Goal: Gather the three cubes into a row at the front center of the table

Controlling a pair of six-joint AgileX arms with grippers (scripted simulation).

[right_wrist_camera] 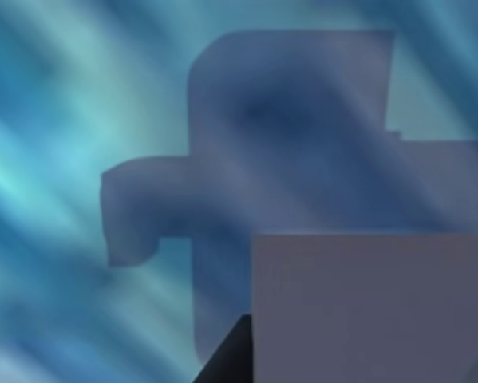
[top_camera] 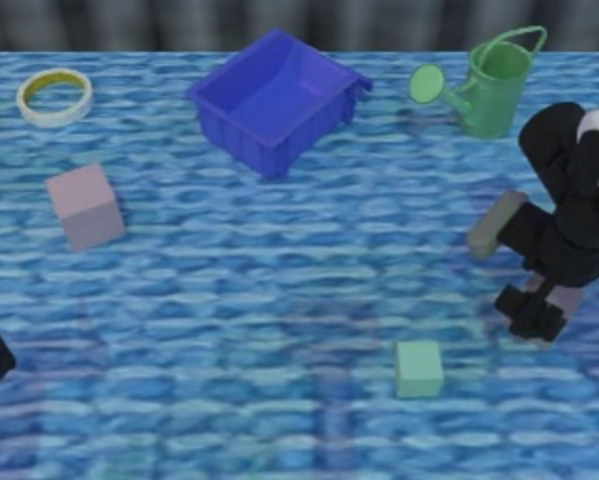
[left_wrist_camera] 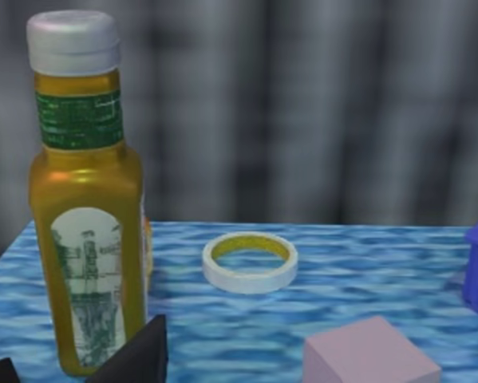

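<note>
Mint-green cube [top_camera: 419, 367] lies nearest the front, flat on the counter [top_camera: 279, 420] a little right of centre and close to where the row belongs. Just behind it and further right hangs our right gripper [top_camera: 535, 312], clenched on the grey cube [top_camera: 567, 297]. In the right wrist view that cube [right_wrist_camera: 366, 311] fills the near corner against a dark finger, with its shadow cast on the counter beyond, so we judge it is held clear of the surface. The coming move turns on this: front centre lies to the left and forward of the held cube, with the mint-green cube near that line. We would therefore set the grey one down beside it rather than sweep across it. Our left gripper [left_wrist_camera: 71, 375] waits parked at the left edge, fingers spread and holding nothing, with an amber bottle [left_wrist_camera: 87, 223] standing close in front of it. The pink cube [top_camera: 84, 205] sits well apart on the left, nearer that arm, with open counter between it and the front. Farthest back stand the tape roll [top_camera: 54, 96], the blue bin [top_camera: 276, 95] and the green watering can [top_camera: 489, 85], all well away from the front strip.
</note>
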